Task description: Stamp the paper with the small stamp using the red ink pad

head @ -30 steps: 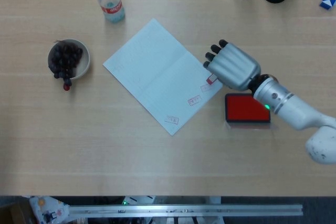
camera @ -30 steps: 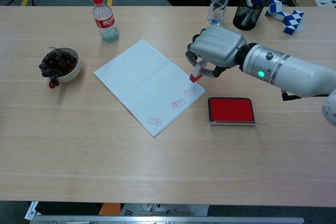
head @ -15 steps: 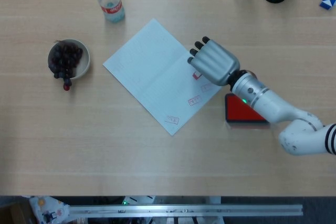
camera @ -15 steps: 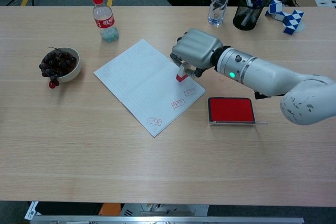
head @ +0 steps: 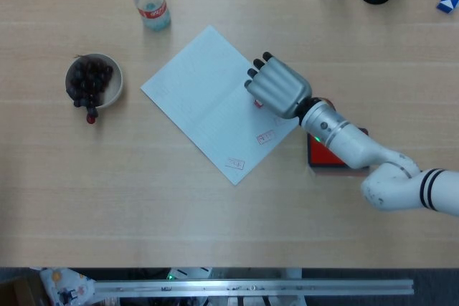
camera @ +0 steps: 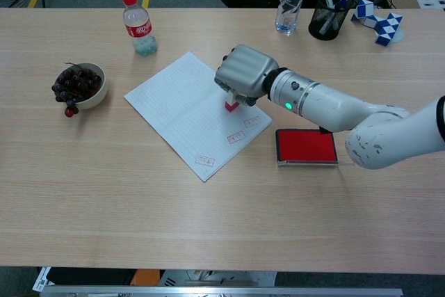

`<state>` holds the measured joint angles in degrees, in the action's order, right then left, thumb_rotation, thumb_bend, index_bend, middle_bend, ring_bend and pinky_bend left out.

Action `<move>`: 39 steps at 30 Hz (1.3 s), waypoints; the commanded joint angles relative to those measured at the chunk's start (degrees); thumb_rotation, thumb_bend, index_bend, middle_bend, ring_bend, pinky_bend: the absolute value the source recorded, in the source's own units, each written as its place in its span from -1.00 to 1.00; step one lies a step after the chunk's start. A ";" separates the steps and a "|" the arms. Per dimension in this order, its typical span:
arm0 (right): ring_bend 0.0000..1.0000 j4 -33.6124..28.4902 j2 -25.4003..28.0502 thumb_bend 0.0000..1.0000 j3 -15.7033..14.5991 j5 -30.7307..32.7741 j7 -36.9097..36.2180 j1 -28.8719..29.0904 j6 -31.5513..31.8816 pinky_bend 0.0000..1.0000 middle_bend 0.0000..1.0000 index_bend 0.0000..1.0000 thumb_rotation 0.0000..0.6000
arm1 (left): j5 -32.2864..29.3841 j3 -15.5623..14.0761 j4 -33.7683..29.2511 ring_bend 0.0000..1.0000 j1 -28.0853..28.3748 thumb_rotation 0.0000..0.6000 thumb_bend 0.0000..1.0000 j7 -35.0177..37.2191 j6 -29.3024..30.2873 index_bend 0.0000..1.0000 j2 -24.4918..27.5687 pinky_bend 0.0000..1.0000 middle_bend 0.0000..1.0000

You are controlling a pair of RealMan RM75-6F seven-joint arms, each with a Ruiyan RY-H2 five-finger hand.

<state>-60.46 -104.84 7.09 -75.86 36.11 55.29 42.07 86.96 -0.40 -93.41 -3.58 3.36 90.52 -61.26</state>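
Head view straight down, chest view angled from front — both share the table [head: 215, 206].

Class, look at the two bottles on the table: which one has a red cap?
The bottle with the red label, standing at the far left beyond the bowl of grapes. The other, the clear bottle beside the black pen holder, has a pale cap.

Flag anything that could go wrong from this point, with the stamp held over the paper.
1. The right hand holds the stamp low over the paper, near three red marks; a new print might overlap one.
2. The paper lies loose and nothing holds it down, so pressing or lifting could shift it.
3. The forearm crosses above the ink pad; pulling back low could brush it.
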 commanded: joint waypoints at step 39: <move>-0.35 6.64 -4.86 -0.29 -1.43 0.86 0.64 0.59 -0.66 -0.31 -0.08 0.40 1.00 | -0.64 0.14 1.40 -0.71 -0.36 1.00 -0.55 1.11 -0.15 -0.71 -0.30 -0.72 -0.77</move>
<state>-53.81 -109.70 5.66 -75.00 36.75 55.87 41.42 86.32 -0.26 -92.01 -3.94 4.48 90.36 -61.57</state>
